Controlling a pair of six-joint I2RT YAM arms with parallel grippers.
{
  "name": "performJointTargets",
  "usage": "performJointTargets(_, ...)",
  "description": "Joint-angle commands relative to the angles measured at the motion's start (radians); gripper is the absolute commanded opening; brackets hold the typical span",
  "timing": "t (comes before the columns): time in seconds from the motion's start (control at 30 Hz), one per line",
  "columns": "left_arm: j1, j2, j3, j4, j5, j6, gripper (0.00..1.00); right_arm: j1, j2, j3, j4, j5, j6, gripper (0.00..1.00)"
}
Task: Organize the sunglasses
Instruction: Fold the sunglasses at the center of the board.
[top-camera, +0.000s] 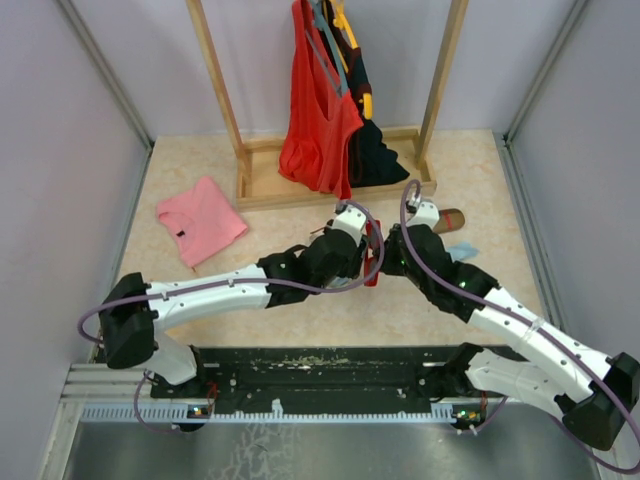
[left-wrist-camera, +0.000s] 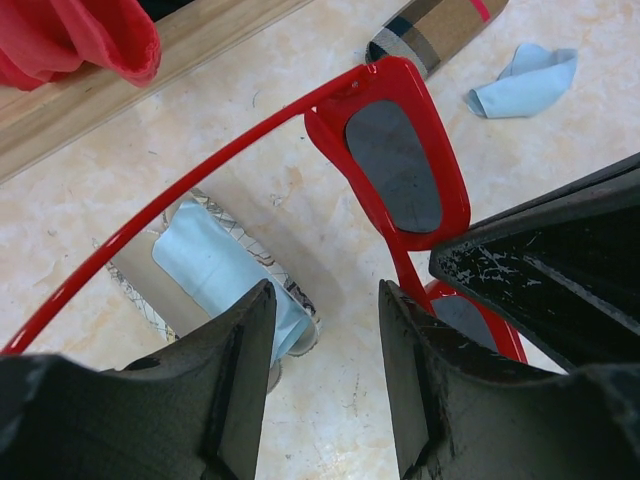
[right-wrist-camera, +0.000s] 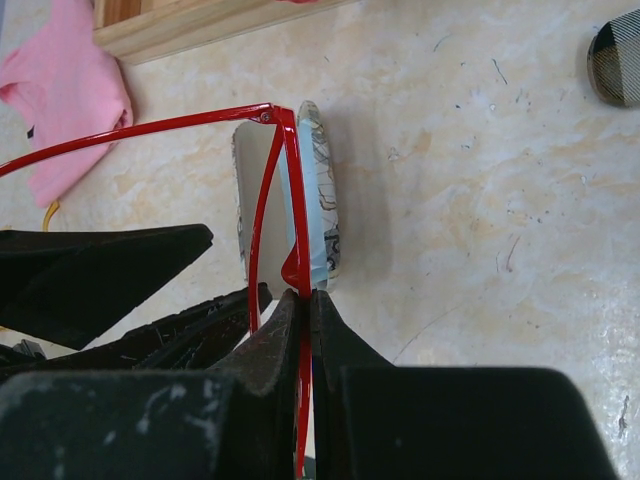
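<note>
At the middle of the table (top-camera: 300, 310), where the two arms meet, the sunglasses (left-wrist-camera: 395, 165) are held up above the surface. The right gripper (right-wrist-camera: 303, 310) has its fingers pressed together on the thin red frame, close to the bridge, and one slim red arm stands out to the left. The left gripper (left-wrist-camera: 325, 350) is just beside the frame with its fingers spread; between them only the table and part of what lies on it show. Under the glasses lies an oblong piece (left-wrist-camera: 215, 265) with a light blue inside and a dark scribbled print on its edge, too small to read. To the far right is a brown case (left-wrist-camera: 440, 30) with a check pattern of black, white and red stripes, and near it a crumpled light blue cloth (left-wrist-camera: 525, 82). A pink shirt (top-camera: 200, 220) lies at the far left. A red garment (top-camera: 315, 120) hangs on the wooden rack (top-camera: 225, 90) at the far side.
</note>
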Motion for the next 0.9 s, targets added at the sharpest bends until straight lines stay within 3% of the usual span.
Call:
performJointTargets(0.0, -0.003, 0.014, 0.034, 0.011, 0.022, 0.003, 0.52, -0.009, -0.001, -0.005, 0.075, -0.032, -0.005, 0.00)
performJointTargets(0.23, -0.003, -0.146, -0.038, -0.058, 0.021, 0.021, 0.53, -0.009, 0.006, 0.025, -0.057, 0.126, -0.041, 0.00)
performJointTargets(0.47, 0.000, -0.366, -0.087, -0.124, -0.040, 0.048, 0.55, -0.008, -0.026, -0.025, -0.022, 0.132, -0.183, 0.00)
performJointTargets(0.6, 0.061, -0.379, -0.036, -0.169, -0.032, 0.047, 0.57, -0.008, -0.084, -0.082, 0.103, 0.053, -0.317, 0.00)
performJointTargets(0.77, 0.218, -0.318, 0.068, -0.238, 0.127, 0.005, 0.56, -0.007, -0.139, -0.123, 0.213, -0.022, -0.476, 0.00)
performJointTargets(0.87, 0.226, -0.283, 0.110, -0.254, 0.126, 0.011, 0.55, -0.004, -0.152, -0.134, 0.258, -0.046, -0.544, 0.00)
